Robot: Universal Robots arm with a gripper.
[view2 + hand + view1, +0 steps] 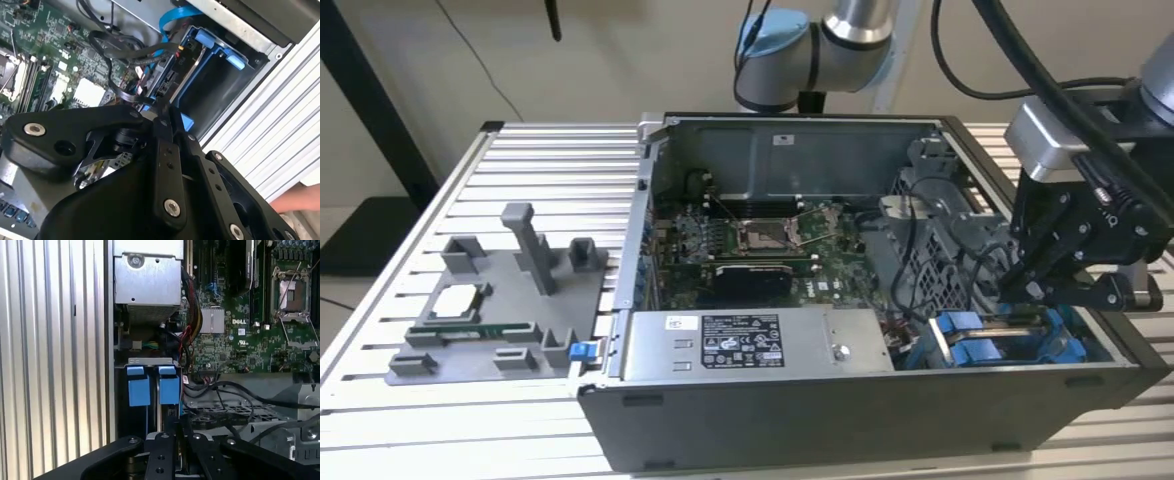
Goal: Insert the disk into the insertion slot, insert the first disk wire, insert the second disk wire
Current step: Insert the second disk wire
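Disk seated in the blue drive bay, gripper just above it.

The disk (161, 412), edge-on in its blue carrier, stands in the drive bay (1007, 340) at the case's (854, 410) 4 o'clock corner in the exterior view, beside an open slot. The gripper (1047, 290) hangs over the bay; its fingers (170, 440) sit pressed close together, gripping nothing I can make out. Black cables (220, 392) crowd the bay's inner edge. The slatted tabltop (534, 150) lies bare beyond the case wall.

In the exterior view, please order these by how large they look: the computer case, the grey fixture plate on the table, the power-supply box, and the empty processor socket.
Largest to smallest:
1. computer case
2. grey fixture plate
3. power-supply box, looking close to the plate in size, so this order is unsure
4. processor socket
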